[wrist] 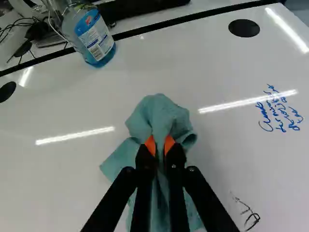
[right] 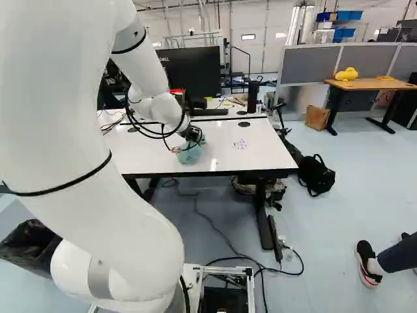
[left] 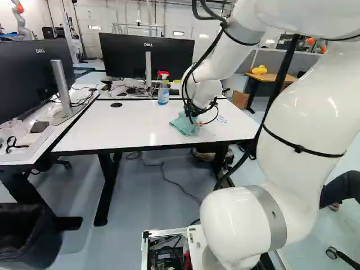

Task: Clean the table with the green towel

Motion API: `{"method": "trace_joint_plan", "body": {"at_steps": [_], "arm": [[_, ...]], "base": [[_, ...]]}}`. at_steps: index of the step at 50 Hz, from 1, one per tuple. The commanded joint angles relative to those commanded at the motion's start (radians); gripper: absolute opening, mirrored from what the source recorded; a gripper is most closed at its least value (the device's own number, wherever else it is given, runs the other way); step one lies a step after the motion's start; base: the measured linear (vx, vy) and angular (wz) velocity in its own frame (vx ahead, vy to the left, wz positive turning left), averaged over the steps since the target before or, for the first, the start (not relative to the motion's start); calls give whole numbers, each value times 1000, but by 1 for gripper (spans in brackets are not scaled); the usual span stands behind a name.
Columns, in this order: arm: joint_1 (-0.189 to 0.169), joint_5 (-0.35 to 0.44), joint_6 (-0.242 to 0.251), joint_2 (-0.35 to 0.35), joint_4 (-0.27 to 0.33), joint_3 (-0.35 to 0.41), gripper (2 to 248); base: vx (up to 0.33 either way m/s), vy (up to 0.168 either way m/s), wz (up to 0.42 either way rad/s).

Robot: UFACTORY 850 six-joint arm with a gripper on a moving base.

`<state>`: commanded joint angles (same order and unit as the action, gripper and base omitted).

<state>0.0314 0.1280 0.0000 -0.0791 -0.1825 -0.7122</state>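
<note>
From the joint at the base views' foot, my arm (left: 304,107) rose high, bent over and sloped down and ahead to the table (left: 84,132). I had the gripper (left: 194,119) angled downward, its orange pads (wrist: 150,144) pinching a bunched fold of the green towel (wrist: 158,113), which lay just in from the near edge, right of the middle. Blue handwriting (wrist: 280,111) showed toward the right edge, a spray bottle (left: 163,94) stood by the far edge, and a monitor (left: 126,56) stood beyond.
</note>
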Motion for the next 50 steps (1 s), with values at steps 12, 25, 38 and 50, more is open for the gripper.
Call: {"method": "trace_joint_plan", "body": {"at_steps": [12,25,38,50], "arm": [[0,0,0,0,39,0,40],[0,0,0,-14,39,-3,40],[0,0,0,-53,39,-11,40],[0,0,0,-75,39,-16,40]], "base": [[0,0,0],[0,0,0],[0,0,0],[0,0,0]]}}
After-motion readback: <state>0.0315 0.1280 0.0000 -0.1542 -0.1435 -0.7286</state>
